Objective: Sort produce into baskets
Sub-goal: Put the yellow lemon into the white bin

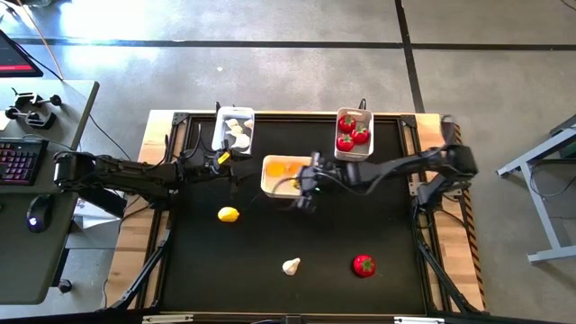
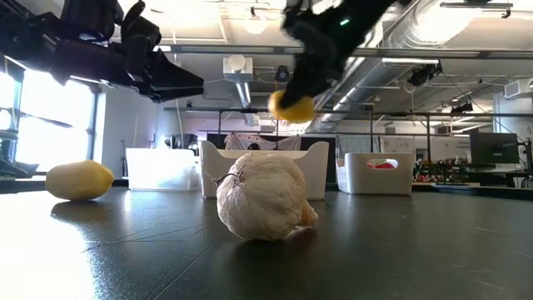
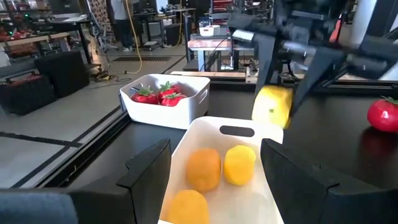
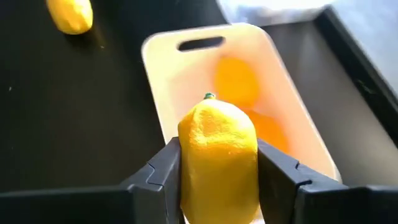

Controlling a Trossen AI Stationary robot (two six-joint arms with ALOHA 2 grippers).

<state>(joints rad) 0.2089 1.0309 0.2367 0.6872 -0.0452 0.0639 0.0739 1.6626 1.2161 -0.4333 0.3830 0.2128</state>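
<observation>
Right gripper point(image 4: 217, 180) jaws clamped on lemon point(image 4: 217, 158), long axis upright, stem tip up (seen only in right wrist view), above middle basket point(image 4: 158, 56); left gripper point(image 3: 211, 180) jaws apart.

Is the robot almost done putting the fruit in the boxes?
Getting there. Red fruits fill one basket, garlic another. The right gripper holds a lemon above the lemon basket. Left on the table: a lemon, a garlic bulb, a red fruit.

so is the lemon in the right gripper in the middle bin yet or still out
Still out. The right gripper holds the lemon between its fingers, raised above the middle bin's near end; three yellow-orange pieces already lie inside.
</observation>
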